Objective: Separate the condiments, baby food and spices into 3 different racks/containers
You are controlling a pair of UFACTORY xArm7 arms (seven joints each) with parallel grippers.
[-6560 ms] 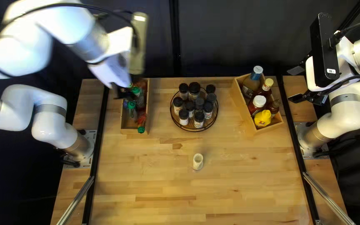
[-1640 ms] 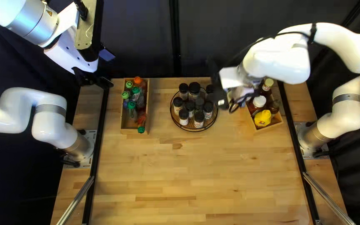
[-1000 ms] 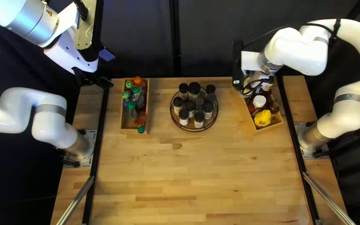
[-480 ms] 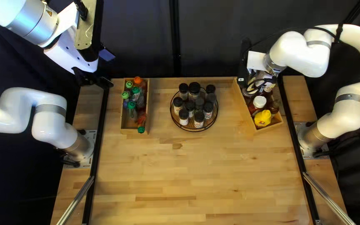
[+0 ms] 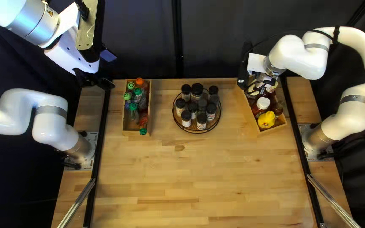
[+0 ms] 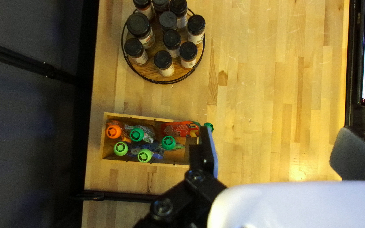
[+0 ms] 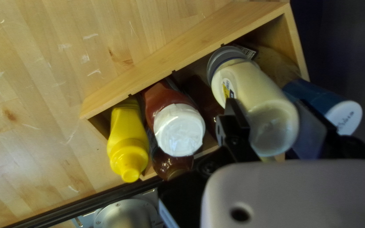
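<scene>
As the pale jar [image 7: 254, 93] sits between its wide-parted fingers [image 7: 235, 117], the right pincer [image 5: 263, 79] grips it.

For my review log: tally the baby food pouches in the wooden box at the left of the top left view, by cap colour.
Orange cap: 1
Light green caps: 2
Darker green caps: 3
Total: 6
</scene>
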